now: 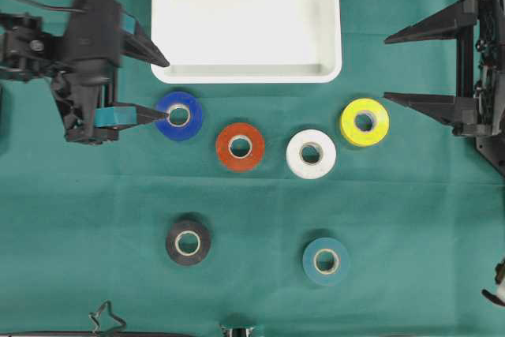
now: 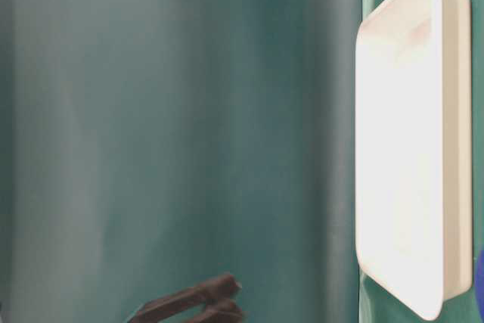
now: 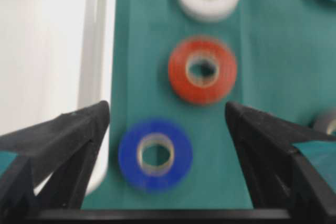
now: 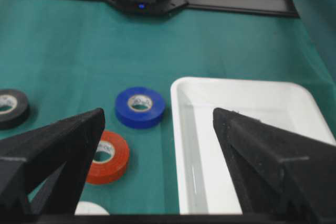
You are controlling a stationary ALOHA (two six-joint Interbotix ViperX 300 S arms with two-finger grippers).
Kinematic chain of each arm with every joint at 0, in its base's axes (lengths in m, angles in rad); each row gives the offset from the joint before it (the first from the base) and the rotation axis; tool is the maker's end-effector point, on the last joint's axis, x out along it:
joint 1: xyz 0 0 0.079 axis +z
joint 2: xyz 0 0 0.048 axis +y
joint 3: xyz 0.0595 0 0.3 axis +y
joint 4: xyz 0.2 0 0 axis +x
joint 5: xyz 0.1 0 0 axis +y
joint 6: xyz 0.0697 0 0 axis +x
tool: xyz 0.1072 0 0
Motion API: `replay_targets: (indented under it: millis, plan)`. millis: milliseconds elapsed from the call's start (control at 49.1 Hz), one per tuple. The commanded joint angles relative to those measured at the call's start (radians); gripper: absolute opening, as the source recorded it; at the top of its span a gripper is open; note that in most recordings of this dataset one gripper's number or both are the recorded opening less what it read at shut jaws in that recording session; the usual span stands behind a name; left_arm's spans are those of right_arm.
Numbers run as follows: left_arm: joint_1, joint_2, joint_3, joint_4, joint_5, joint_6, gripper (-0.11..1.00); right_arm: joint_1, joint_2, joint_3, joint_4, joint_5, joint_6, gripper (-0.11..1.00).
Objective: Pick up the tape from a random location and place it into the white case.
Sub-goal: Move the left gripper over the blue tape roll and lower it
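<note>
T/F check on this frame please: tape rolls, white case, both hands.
1. The white case holds no tape. True.
2. The left hand is shut on the blue roll. False: its jaws stand open, the roll lies on the cloth between the fingertips in the left wrist view.
3. Six rolls lie on the green cloth. True.
4. The yellow roll lies nearest the left hand. False: the blue one does.
5. The right hand is open and holds nothing. True.

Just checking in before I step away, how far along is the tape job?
Nothing done: the white case holds no tape, and six rolls lie on the cloth. In hand: the open left gripper hovers at the blue roll. Left: grasping, lifting, placing it.
</note>
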Motion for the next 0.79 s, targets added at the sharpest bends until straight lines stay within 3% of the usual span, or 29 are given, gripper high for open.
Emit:
replay_targets:
  millis: [0,265,774]
  plan:
    - [0.002,0.026,-0.071,0.000,0.106,-0.008,1.00,0.000,0.002,-0.029,-0.002,0.002,0.002,0.93]
    - [0.000,0.121,-0.189,0.002,0.334,-0.020,1.00,0.000,0.002,-0.029,-0.002,0.014,0.002,0.93]
    - [0.000,0.130,-0.201,0.003,0.345,-0.020,1.00,0.000,0.005,-0.029,-0.002,0.023,0.002,0.93]
